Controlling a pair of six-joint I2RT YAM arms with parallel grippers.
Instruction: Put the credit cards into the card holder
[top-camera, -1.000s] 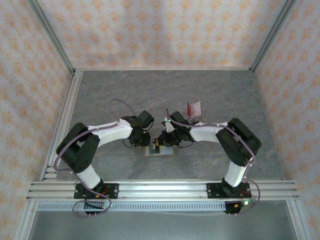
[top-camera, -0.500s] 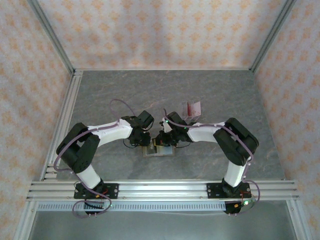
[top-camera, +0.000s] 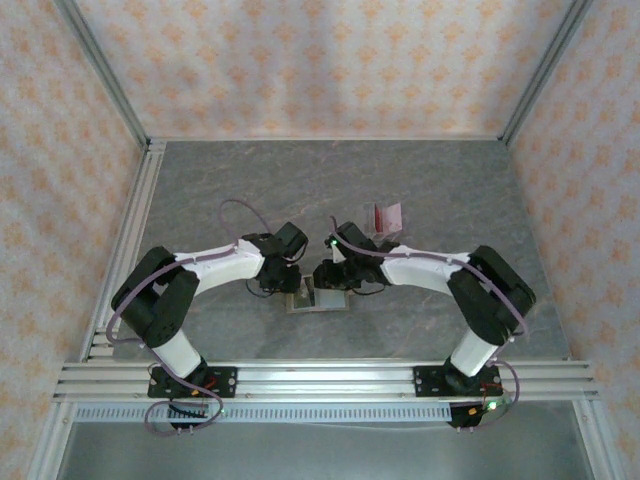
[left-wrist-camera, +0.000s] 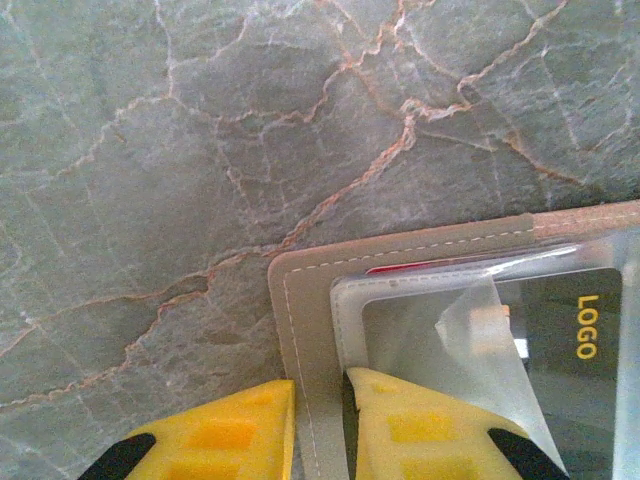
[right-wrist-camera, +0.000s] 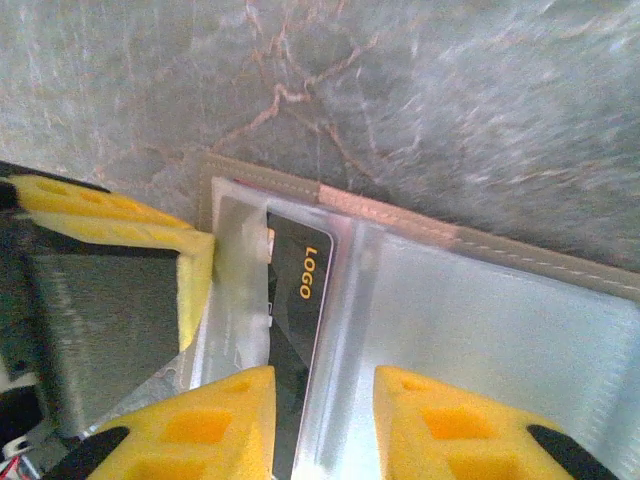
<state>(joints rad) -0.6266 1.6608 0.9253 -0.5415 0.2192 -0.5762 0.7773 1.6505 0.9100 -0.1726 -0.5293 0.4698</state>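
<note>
The small flat olive-tan folding card holder (top-camera: 318, 303) is lying open on the grey marbled table (top-camera: 330, 190), close to the middle of its near edge, with its clear plastic pockets facing up.

The left gripper (top-camera: 292, 288) is reaching in from the left. In its wrist view, its yellow foam fingers (left-wrist-camera: 225, 440) are standing slightly apart on either side of the stitched olive rim of the card holder (left-wrist-camera: 300, 300).

The right gripper (top-camera: 328, 283) is hovering over the same end from the right. Its jaws (right-wrist-camera: 325, 385) are standing narrowly apart and gripping nothing. Between them is lying a thin dark rectangular credit card with yellow lettering (right-wrist-camera: 300, 290), sitting inside a clear pocket beside the left pad.

Farther back, right of centre, two small maroon cards (top-camera: 388, 213) are standing in a clear plastic slotted stand (top-camera: 380, 228).
</note>
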